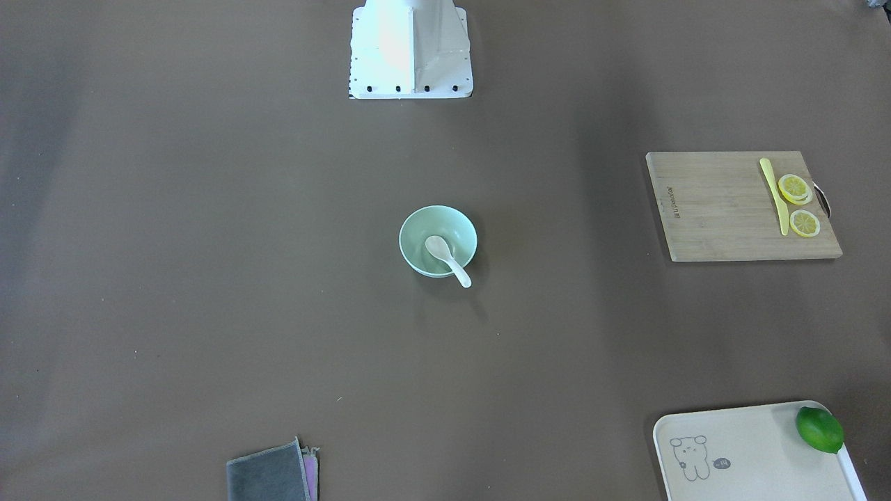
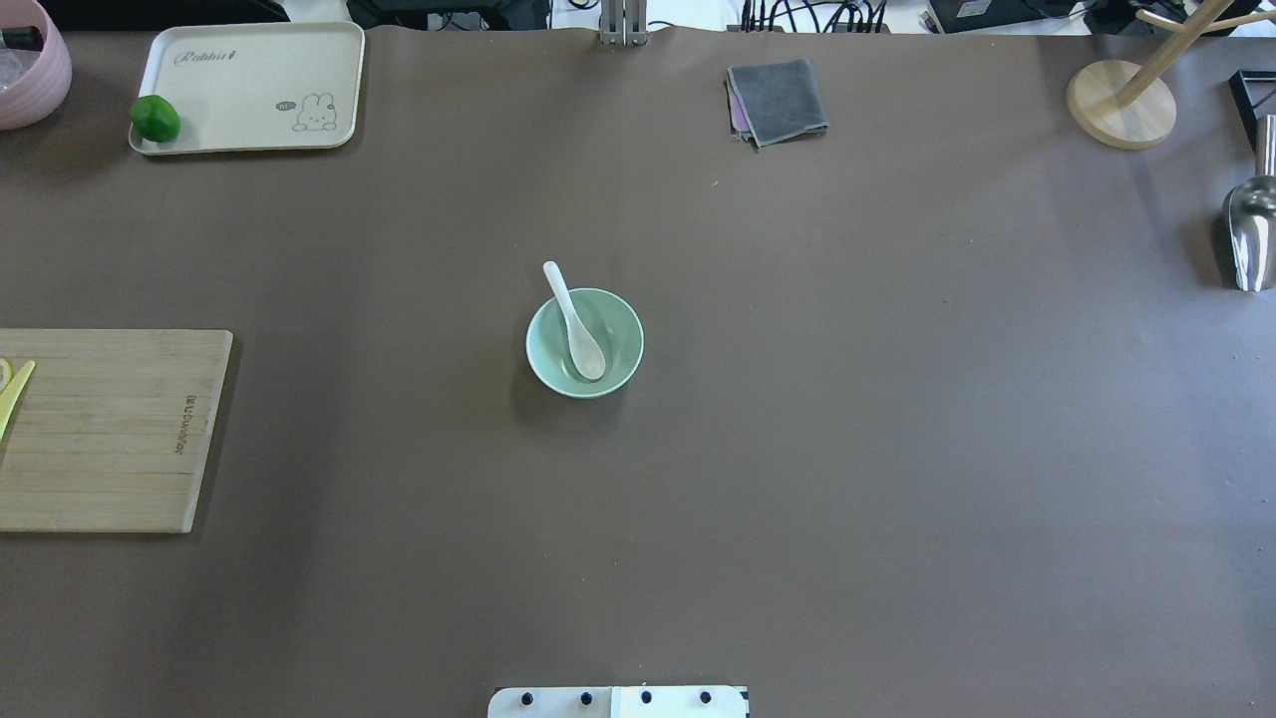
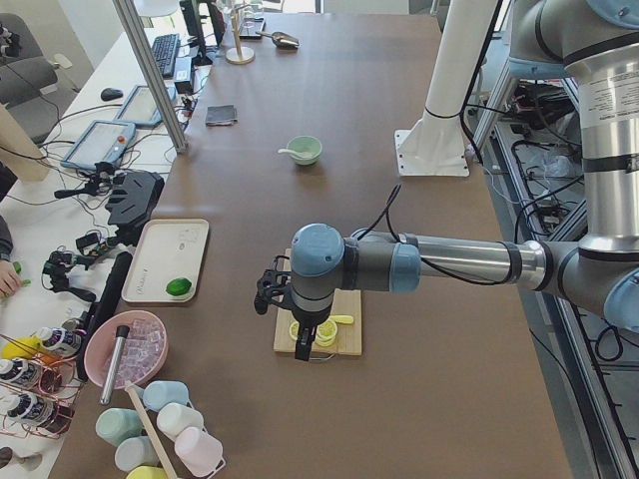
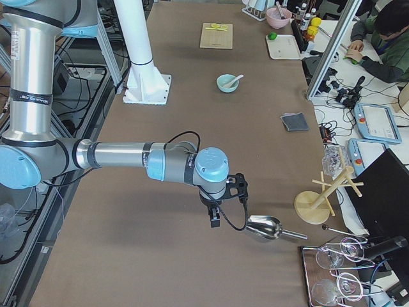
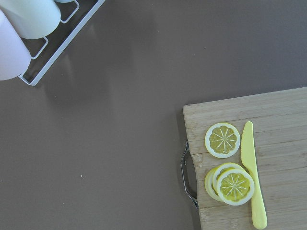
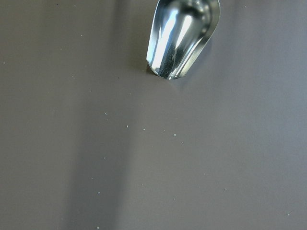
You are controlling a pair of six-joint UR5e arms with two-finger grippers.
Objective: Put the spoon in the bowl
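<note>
Spoon [image 2: 575, 329] lies in the mint-green bowl [image 2: 620, 351] at the middle of our desk [image 2: 897, 449], with its scoop down inside and its handle leaning on the rim and reaching out past it. Our left claw [image 3: 312, 344] hangs over the wooden cutting board [image 3: 347, 337]. Our right claw [image 4: 215, 220] hangs beside the metal scoop [image 4: 263, 227]. We cannot tell whether either claw is released or clenched.

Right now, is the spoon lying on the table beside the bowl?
No, the spoon has its scoop in the bowl, handle over the rim.
</note>
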